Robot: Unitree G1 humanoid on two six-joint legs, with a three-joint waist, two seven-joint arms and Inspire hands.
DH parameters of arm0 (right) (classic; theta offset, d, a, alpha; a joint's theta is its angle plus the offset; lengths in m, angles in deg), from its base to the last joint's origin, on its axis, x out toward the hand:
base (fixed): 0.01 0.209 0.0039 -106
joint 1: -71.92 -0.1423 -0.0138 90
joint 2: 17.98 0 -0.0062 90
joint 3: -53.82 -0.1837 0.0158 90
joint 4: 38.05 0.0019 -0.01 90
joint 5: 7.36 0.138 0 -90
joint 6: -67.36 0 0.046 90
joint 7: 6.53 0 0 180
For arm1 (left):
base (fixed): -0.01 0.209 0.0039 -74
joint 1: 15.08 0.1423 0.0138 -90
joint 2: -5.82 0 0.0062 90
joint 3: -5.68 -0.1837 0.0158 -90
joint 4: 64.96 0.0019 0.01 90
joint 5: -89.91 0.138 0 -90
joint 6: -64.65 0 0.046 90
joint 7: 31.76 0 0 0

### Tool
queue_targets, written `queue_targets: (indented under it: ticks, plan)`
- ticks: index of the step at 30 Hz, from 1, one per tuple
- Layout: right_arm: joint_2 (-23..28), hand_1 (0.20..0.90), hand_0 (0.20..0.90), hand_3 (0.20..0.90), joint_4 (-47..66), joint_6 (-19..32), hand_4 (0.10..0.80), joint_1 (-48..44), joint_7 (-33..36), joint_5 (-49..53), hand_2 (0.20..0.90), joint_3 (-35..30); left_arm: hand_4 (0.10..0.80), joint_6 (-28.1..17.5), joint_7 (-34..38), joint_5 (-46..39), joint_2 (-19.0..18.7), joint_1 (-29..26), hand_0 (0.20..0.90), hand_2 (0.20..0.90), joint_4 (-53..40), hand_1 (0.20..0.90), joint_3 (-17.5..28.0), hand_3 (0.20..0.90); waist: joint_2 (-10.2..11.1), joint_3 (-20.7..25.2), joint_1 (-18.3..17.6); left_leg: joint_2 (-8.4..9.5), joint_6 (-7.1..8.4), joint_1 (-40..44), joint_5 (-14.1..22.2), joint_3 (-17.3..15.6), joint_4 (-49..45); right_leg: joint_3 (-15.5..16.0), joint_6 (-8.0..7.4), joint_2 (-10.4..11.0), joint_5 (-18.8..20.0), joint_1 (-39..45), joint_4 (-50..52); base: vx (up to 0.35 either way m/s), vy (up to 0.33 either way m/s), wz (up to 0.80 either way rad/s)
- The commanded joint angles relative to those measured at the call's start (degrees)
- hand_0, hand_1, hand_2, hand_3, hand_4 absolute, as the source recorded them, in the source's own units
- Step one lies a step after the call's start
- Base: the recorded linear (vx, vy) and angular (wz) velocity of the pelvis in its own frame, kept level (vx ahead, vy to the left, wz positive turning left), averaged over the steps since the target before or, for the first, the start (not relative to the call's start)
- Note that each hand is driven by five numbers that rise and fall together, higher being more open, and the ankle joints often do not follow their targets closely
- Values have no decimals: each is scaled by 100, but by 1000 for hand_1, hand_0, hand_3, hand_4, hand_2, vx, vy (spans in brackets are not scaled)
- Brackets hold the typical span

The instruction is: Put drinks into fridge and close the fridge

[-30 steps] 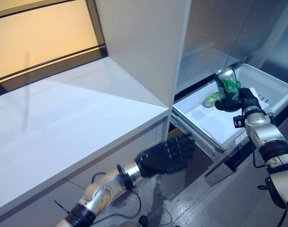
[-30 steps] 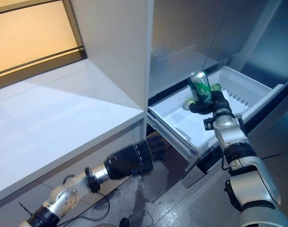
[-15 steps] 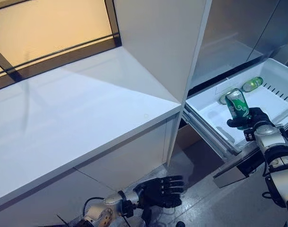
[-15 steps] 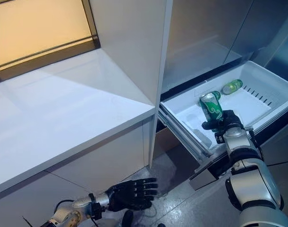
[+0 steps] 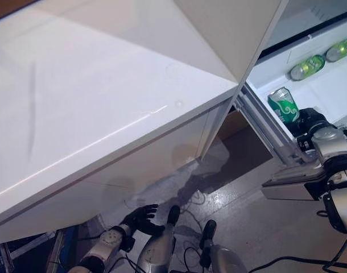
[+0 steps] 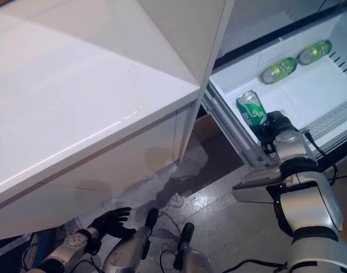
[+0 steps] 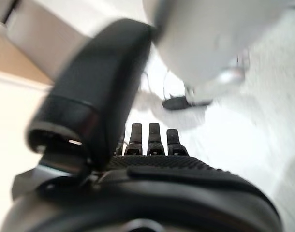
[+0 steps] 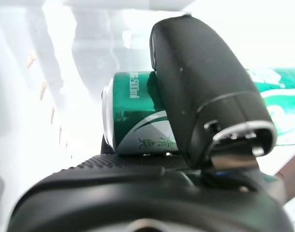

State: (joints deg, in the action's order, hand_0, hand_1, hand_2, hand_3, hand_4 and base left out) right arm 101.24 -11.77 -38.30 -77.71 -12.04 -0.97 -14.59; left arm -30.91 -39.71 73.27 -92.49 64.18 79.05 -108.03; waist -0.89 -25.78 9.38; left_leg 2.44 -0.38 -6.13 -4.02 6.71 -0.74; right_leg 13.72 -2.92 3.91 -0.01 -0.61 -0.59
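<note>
My right hand is shut on a green can and holds it tipped over, low inside the open white fridge drawer, near its front edge. The right wrist view shows the thumb pressed across the can. Green cans lie on their sides at the back of the drawer. My left hand hangs low near the floor, below the white counter, fingers straight and empty; its fingers show straight in the left wrist view.
A white counter fills the left of the eye views, with a white cabinet panel beside the fridge. The drawer's metal front rail juts out below my right hand. Grey floor lies beneath.
The camera has tilted down. My right hand has lowered the green can into the drawer. My left hand has dropped further toward the floor.
</note>
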Motion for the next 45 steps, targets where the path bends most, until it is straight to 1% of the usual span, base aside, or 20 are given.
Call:
queue_targets:
  ticks: [1, 7, 9, 10, 11, 12, 15, 19, 24, 30, 34, 36, 38, 41, 44, 45]
  plan:
    - [838, 300, 300, 200, 326, 156, 100, -660, -36, -204, 300, 568, 800, -142, -2, -113, 43, 309, 900, 900, -214, 900, 43, 900, 18, 290, 161, 31, 32, -488, 419, -339, -617, -42, 219, -226, -476, -866, 1195, -69, -14, 2]
    - [910, 300, 300, 200, 13, -30, 100, -771, -414, -396, 300, 586, 800, -241, -69, -315, -13, 420, 900, 900, -304, 900, 265, 900, -22, 147, 294, 71, 34, -630, 418, -275, -704, 52, 251, -193, -536, -1008, 1367, -24, 0, 1]
    - [924, 359, 359, 269, -92, -10, 169, -781, -532, -472, 359, 616, 800, -257, -73, -351, -15, 449, 900, 900, -331, 900, 293, 900, -28, 132, 333, 91, 33, -642, 409, -248, -709, 84, 257, -185, -536, -1008, 1374, 0, 0, 0]
    - [935, 474, 474, 403, -176, 9, 303, -771, -638, -514, 474, 616, 800, -290, -106, -328, -21, 491, 900, 900, -357, 900, 353, 900, -26, 128, 372, 101, 36, -638, 403, -225, -707, 121, 260, -179, -540, -1003, 1390, 0, 0, 0]
    - [944, 792, 792, 774, -211, 36, 674, -750, -693, -562, 792, 606, 800, -305, -128, -307, -28, 512, 900, 900, -360, 900, 376, 900, -23, 131, 389, 108, 38, -629, 403, -212, -705, 140, 260, -173, -542, -988, 1389, 12, -7, 6]
    - [946, 900, 900, 900, -233, 55, 800, -744, -711, -583, 900, 606, 800, -310, -133, -287, -29, 522, 900, 900, -364, 900, 378, 900, -22, 132, 400, 112, 38, -619, 403, -204, -702, 151, 260, -169, -543, -976, 1386, 12, -6, 8]
    - [936, 900, 900, 900, -301, 88, 800, -743, -812, -618, 900, 626, 800, -347, -143, -180, -43, 547, 900, 900, -385, 900, 364, 900, 0, 153, 440, 122, 44, -567, 402, -177, -674, 186, 255, -157, -544, -912, 1366, 14, -9, 14]
    - [915, 900, 900, 900, -301, 228, 800, -745, -748, -517, 900, 610, 800, -396, -138, -96, -57, 561, 900, 900, -358, 900, 368, 900, 34, 196, 439, 128, 45, -448, 410, -167, -595, 182, 238, -162, -530, -803, 1290, 1, -2, 3]
    - [901, 900, 900, 900, -22, 436, 800, -642, -674, -221, 900, 515, 800, -313, -107, 24, -77, 614, 900, 900, -366, 900, 426, 900, 117, 355, 386, 130, 49, -211, 433, -201, -433, 127, 200, -186, -510, -602, 1124, 0, 0, 0]
    - [997, 900, 900, 900, 952, 893, 800, -245, -681, 250, 900, 245, 800, -57, -96, 270, -54, 698, 900, 900, -290, 900, 664, 900, 322, 789, 189, 127, 61, 165, 511, -328, -271, 2, 129, -218, -459, -237, 841, -14, -14, -4]
    - [1194, 900, 900, 900, 1989, 794, 800, -25, -643, 599, 900, 159, 800, 122, -76, 436, -29, 806, 900, 900, -161, 900, 800, 900, 440, 1159, -2, 137, 67, 383, 613, -433, -277, -118, 80, -201, -456, -36, 737, -6, -9, -18]
    - [1258, 900, 900, 900, 2292, 743, 800, 51, -615, 696, 900, 92, 800, 197, -88, 461, -22, 825, 900, 900, -99, 900, 855, 900, 469, 1294, -71, 131, 66, 478, 652, -486, -257, -161, 62, -202, -455, 34, 692, 14, 4, -25]
    - [1334, 900, 900, 900, 2647, 704, 800, 206, -461, 876, 900, -59, 800, 255, -151, 516, -9, 846, 900, 900, 5, 900, 916, 900, 496, 1491, -174, 120, 65, 600, 705, -567, -226, -241, 39, -218, -460, 120, 635, 28, 9, -26]
    - [1464, 900, 900, 900, 3005, 728, 800, 567, -210, 1065, 900, -452, 800, 271, -245, 614, 49, 888, 900, 900, 174, 900, 984, 900, 507, 1754, -343, 100, 58, 775, 786, -692, -194, -358, 0, -231, -465, 233, 566, 43, 3, -25]
    - [1523, 900, 900, 900, 3209, 696, 800, 819, -126, 1160, 900, -730, 800, 250, -281, 617, 61, 904, 900, 900, 247, 900, 1001, 900, 507, 1839, -420, 88, 54, 857, 822, -767, -166, -424, -20, -244, -461, 281, 516, 8, -4, -25]
    - [1557, 900, 900, 900, 3309, 743, 800, 1010, 85, 1336, 900, -980, 800, 180, -318, 612, 95, 922, 900, 900, 345, 900, 1008, 900, 495, 1919, -517, 71, 53, 936, 862, -849, -148, -475, -41, -253, -454, 332, 462, 4, -7, -31]
